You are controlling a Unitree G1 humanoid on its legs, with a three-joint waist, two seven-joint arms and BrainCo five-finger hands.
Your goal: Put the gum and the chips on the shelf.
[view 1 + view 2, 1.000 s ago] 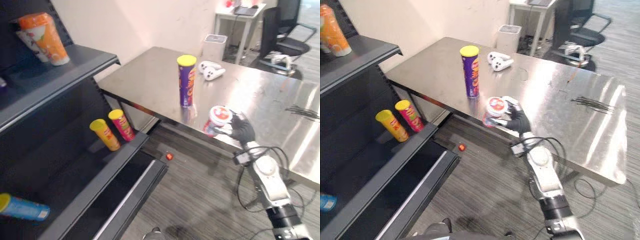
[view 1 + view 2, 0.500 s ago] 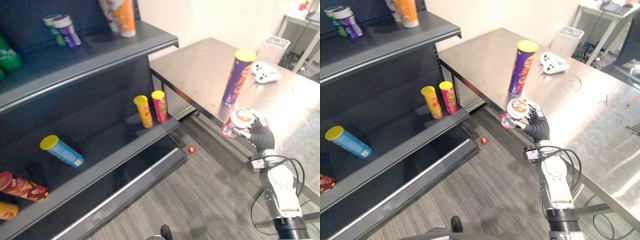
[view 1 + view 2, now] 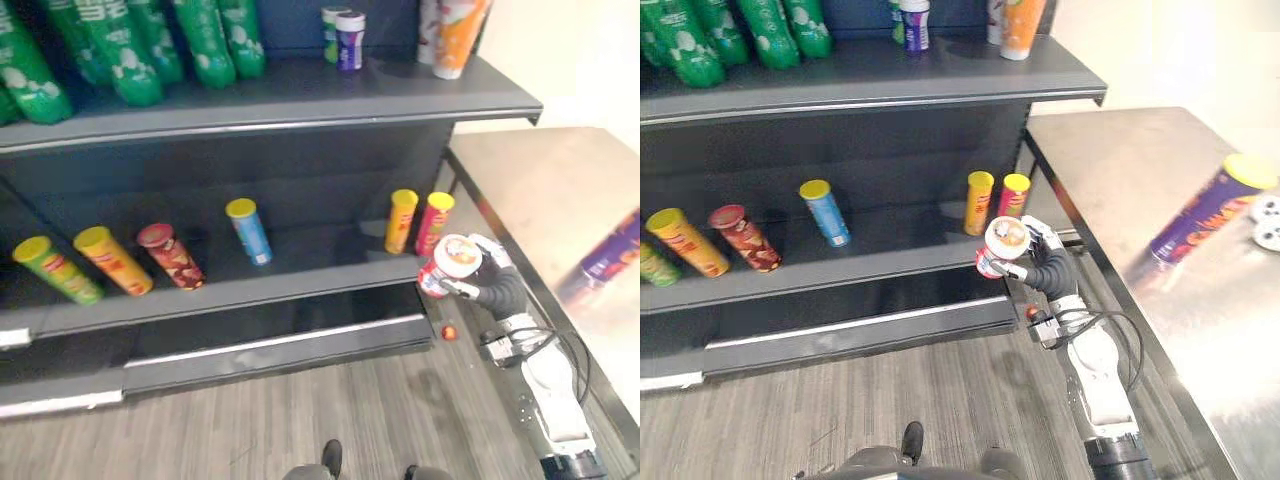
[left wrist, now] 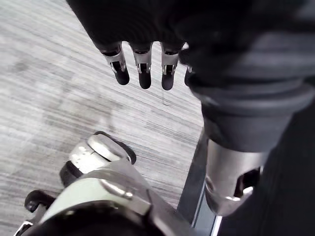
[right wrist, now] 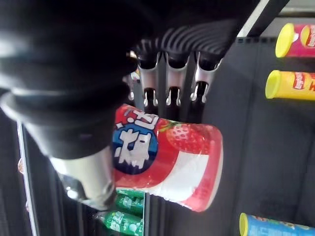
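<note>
Left hand, wrist view: fingers straight and slack, nothing in them, hanging over grey wood-grain floor.

Head views, from the left. Upper left: green bottles on the top board of the dark shelf. Lower left, lower board: leaning cans in a row, a green can, an orange can, a red can and a blue can. Centre right: a yellow can and a pink can, upright, side by side. None of their print is legible.

Gum tub: right of centre, in the air before the lower board's edge, just below the pink can. White lid with a red rim, red-and-white body. The label shows strawberries and a round blue patch with white characters.

Right hand: clenched round the gum tub. In the wrist view the fingers curl over one side of the body and the thumb presses the opposite side. The tub lies crosswise to them.

Far right: chips can, purple with a yellow lid, on the steel table, well apart from the hand. It is blurred and its lettering is unreadable.
</note>
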